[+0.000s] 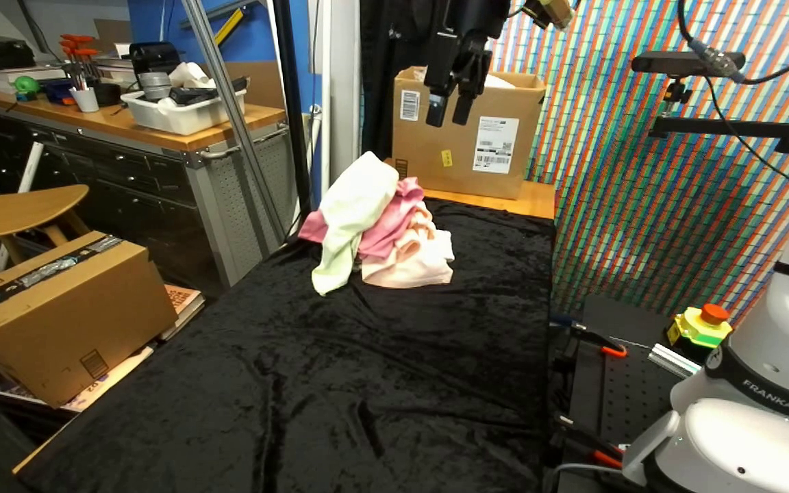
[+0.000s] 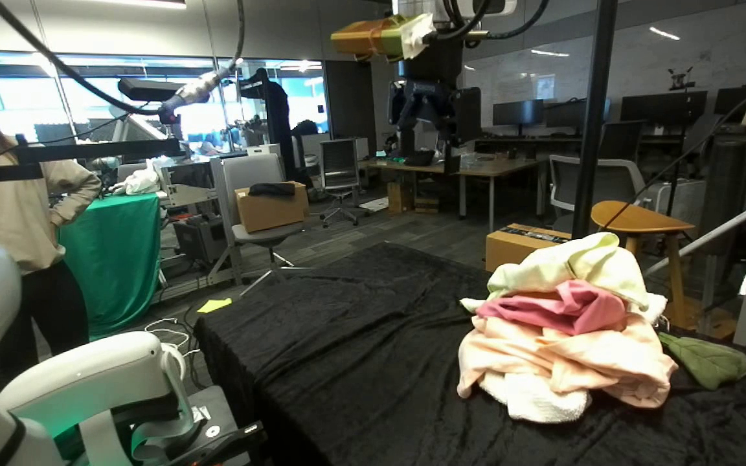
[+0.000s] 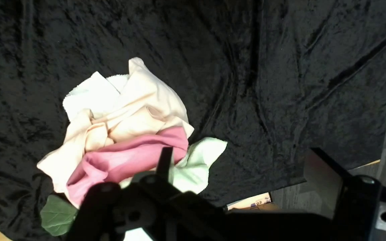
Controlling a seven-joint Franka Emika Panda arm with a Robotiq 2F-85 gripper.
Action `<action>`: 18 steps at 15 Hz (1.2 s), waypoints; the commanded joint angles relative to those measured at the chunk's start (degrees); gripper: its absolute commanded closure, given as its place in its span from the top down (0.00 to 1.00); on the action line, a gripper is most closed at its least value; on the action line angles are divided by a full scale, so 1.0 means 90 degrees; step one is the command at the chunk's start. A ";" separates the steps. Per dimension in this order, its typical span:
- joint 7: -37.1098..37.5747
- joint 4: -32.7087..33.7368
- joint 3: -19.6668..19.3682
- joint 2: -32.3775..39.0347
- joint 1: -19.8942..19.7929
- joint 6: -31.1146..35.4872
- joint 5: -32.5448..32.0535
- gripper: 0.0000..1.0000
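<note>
Holds nothing in the black two-fingered gripper (image 1: 449, 113), spread wide, high and clear of the crumpled heap of pale-green, pink and peach cloths (image 2: 561, 323), likely propped by its folds on the black velvet cover (image 1: 394, 383).

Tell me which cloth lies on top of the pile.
The pale green cloth: it drapes over the pink cloth, while the peach cloth and white cloth lie lower.
</note>
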 commanded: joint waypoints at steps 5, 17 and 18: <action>-0.0681 -0.1506 -0.0330 -0.1593 0.0075 0.0321 0.0306 1.00; -0.1777 -0.2165 -0.0643 -0.1820 0.0095 0.1200 -0.0275 1.00; -0.1569 -0.2046 -0.0587 -0.1700 0.0076 0.0997 -0.0251 1.00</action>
